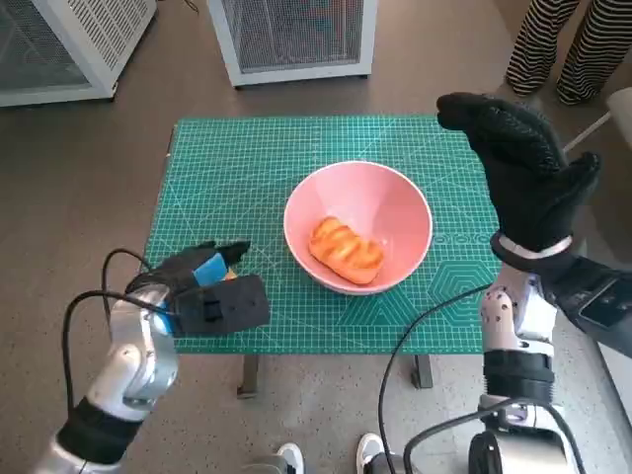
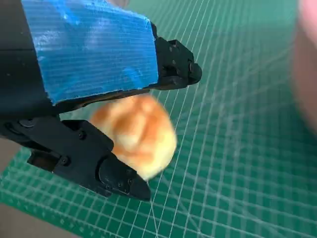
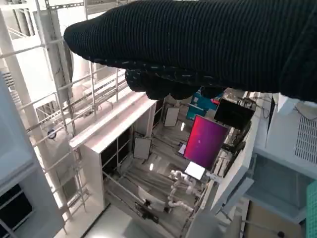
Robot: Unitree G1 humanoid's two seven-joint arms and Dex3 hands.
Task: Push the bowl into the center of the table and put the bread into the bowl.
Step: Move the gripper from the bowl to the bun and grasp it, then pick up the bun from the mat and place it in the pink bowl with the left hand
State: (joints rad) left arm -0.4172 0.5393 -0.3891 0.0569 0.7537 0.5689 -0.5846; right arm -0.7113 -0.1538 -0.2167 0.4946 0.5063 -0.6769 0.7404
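A pink bowl (image 1: 380, 202) stands near the middle of the green cutting mat (image 1: 237, 168), and a golden bread roll (image 1: 346, 249) lies inside it. At the mat's front left, my left hand (image 1: 212, 296) is low over the table. In the left wrist view its black fingers (image 2: 99, 163) hold a second bread roll (image 2: 136, 134), blurred, just above the mat. The bowl's pink wall (image 2: 308, 64) shows at that picture's edge. My right hand (image 1: 523, 168) is raised over the table's right edge, fingers spread and holding nothing. The glove (image 3: 208, 44) points up at the room.
Two white mesh cabinets (image 1: 296, 35) (image 1: 59, 44) stand on the floor behind the table. A person's striped legs (image 1: 563, 44) are at the back right. Black cables (image 1: 415, 346) hang in front of the table's front edge.
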